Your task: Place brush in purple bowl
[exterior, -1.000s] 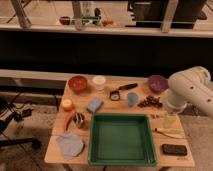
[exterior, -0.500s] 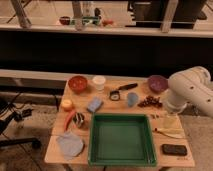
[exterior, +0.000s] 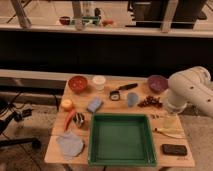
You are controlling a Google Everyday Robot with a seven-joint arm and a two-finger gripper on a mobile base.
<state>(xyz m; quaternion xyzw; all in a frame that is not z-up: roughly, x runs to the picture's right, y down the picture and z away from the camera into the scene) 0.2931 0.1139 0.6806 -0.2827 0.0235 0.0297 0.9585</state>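
Note:
The brush [exterior: 121,91] lies on the wooden table [exterior: 107,112] at the back centre, its round black-and-white head toward the left and its black handle pointing right toward the purple bowl [exterior: 157,83]. The bowl stands at the back right corner and looks empty. My gripper [exterior: 170,121] hangs below the white arm [exterior: 190,91] over the table's right edge, in front of the purple bowl and well to the right of the brush. It touches neither.
A green tray [exterior: 121,157] fills the front centre. A red-orange bowl [exterior: 78,83] and a white cup [exterior: 99,82] stand at the back left. A blue sponge [exterior: 94,104], dark grapes [exterior: 149,102], a pale utensil [exterior: 170,132], a black block [exterior: 174,149] and a grey cloth [exterior: 70,144] lie around.

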